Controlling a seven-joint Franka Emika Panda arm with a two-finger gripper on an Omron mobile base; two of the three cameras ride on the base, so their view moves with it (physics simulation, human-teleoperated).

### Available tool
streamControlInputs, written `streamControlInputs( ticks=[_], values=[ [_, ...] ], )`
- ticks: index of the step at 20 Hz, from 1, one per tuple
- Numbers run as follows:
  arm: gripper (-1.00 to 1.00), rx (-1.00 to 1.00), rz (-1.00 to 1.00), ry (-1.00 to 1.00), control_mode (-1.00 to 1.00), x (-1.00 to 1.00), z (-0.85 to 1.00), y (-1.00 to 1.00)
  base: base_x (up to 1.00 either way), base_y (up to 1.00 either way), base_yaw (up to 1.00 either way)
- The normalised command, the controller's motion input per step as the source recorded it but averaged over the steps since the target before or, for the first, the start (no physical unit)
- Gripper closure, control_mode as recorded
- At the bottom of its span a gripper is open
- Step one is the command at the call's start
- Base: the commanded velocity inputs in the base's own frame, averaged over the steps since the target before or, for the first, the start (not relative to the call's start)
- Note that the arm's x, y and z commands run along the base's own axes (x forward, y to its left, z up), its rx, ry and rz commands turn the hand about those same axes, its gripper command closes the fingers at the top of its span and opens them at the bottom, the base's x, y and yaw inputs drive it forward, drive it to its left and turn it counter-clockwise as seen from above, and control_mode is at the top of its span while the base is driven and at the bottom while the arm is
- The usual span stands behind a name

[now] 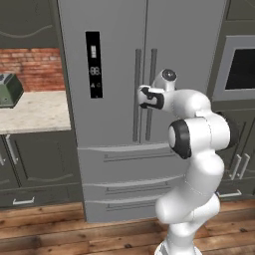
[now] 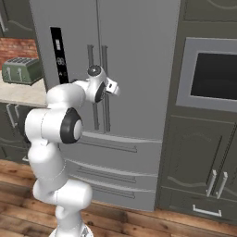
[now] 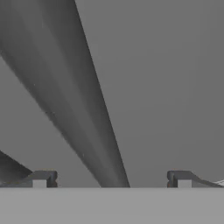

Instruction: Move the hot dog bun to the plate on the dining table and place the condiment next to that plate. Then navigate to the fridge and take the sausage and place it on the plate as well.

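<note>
grey fridge handle between spread fingers, ends cut off

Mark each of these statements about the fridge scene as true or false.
1. The fridge doors are shut. True.
2. The gripper is shut on a sausage. False: it is open, with a door handle between its fingers.
3. A toaster stands on the counter left of the fridge. True.
4. The oven is left of the fridge. False: it is on the right.
</note>
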Motion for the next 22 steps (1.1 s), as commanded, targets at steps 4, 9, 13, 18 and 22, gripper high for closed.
streamControlInputs(
  ticks=[4,9,13,18,22],
  values=[
    [-1.0,0.0,0.0,0.0,-1.0,0.72,-0.23,0.0,0.0,0.0,0.0],
    [-1.0,0.0,0.0,0.0,-1.0,0.6,-0.34,0.0,0.0,0.0,0.0],
    [1.0,0.0,-0.02,0.0,-1.0,0.15,-0.53,0.0,0.0,0.0,0.0],
    [1.0,0.0,-0.08,0.0,-1.0,0.03,-0.29,-0.02,0.0,0.0,0.0],
    [1.0,0.0,-0.16,0.0,-1.0,-0.29,-0.07,-0.34,0.0,0.0,0.0]
  ],
)
